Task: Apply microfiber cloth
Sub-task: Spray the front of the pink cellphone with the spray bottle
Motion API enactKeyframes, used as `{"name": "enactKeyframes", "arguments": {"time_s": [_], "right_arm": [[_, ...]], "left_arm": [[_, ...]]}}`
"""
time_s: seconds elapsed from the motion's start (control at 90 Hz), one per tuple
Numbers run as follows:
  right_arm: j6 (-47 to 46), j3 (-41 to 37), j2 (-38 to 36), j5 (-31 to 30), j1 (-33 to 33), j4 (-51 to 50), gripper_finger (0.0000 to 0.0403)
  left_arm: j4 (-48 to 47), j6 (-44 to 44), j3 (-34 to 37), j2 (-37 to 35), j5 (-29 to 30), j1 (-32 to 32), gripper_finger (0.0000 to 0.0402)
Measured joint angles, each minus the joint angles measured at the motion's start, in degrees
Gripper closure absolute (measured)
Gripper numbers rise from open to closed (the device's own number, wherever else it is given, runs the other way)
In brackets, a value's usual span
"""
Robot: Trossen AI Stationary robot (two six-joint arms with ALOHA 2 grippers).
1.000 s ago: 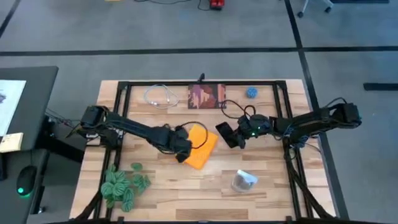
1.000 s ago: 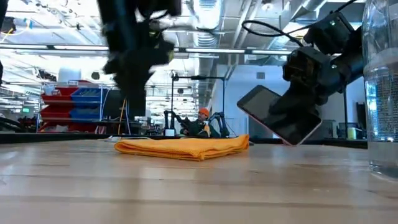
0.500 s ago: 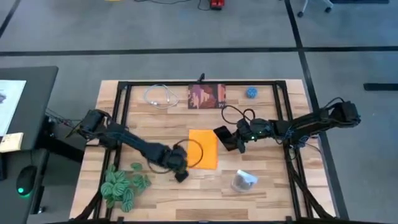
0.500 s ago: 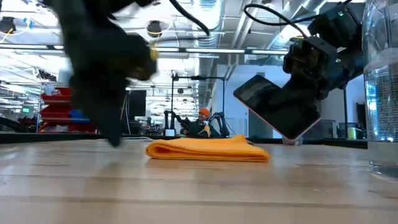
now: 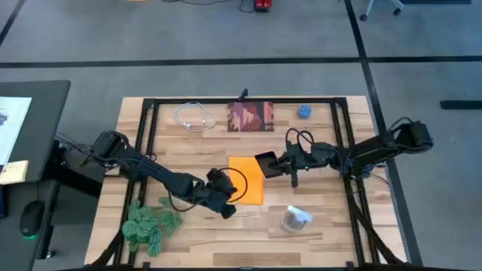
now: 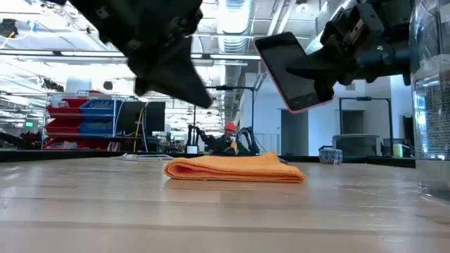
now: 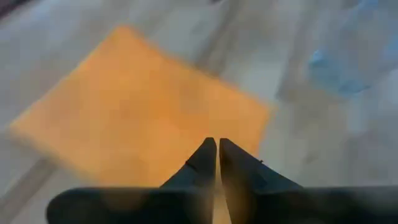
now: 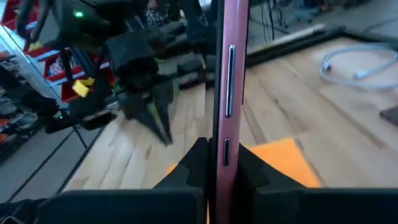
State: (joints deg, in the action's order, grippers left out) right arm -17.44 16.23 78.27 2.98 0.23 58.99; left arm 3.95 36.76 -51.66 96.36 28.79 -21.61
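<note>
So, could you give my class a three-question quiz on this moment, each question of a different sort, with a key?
1. True or false: the orange cloth lies flat on the table.
2. Multiple choice: what does the right gripper hold? A) a cable B) a phone C) a plant
3. Fill in: the left gripper hangs beside the cloth with its fingers ____.

Key: 1 true. 2 B, the phone is clamped on edge above the cloth. 3 shut.
</note>
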Motion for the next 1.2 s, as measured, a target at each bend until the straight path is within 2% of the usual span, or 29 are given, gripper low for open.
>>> {"name": "enactKeyframes", "arguments": {"time_s": [0.111,0.289,0.411,0.567,0.678,0.822,0.967,1.078,1.2], "right_arm": [[0.0,0.0,8.3,3.1,0.0,11.8,0.0389],[0.0,1.1,21.5,3.5,0.0,30.2,0.0389],[-0.1,5.0,27.3,3.5,0.1,30.4,0.0389],[3.9,10.9,33.5,4.4,1.4,30.7,0.0389],[9.4,13.2,35.4,1.5,2.6,26.4,0.0389],[20.5,15.2,35.3,-1.1,4.4,15.3,0.0389],[25.6,15.7,33.7,-2.4,6.2,12.3,0.0389],[30.3,15.8,32.4,-7.5,8.2,11.5,0.0389],[36.4,15.9,32.5,-16.1,11.2,11.9,0.0389]], "left_arm": [[18.1,-4.4,7.7,0.0,-3.1,1.2,0.0372],[47.4,-13.5,20.2,0.0,-3.1,1.3,0.0336],[60.7,-20.7,24.9,0.0,-2.1,1.4,0.0313],[60.3,-21.3,25.1,0.0,-1.9,2.0,0.0287],[56.9,-18.9,24.6,0.0,-2.0,1.9,0.0281],[55.5,-17.9,24.4,0.0,-2.0,1.0,0.0285],[55.8,-18.1,24.4,0.0,-2.3,0.7,0.0287],[56.5,-17.8,24.4,0.0,-2.5,0.6,0.0287],[57.1,-18.1,24.4,0.0,-2.1,0.0,0.0288]]}}
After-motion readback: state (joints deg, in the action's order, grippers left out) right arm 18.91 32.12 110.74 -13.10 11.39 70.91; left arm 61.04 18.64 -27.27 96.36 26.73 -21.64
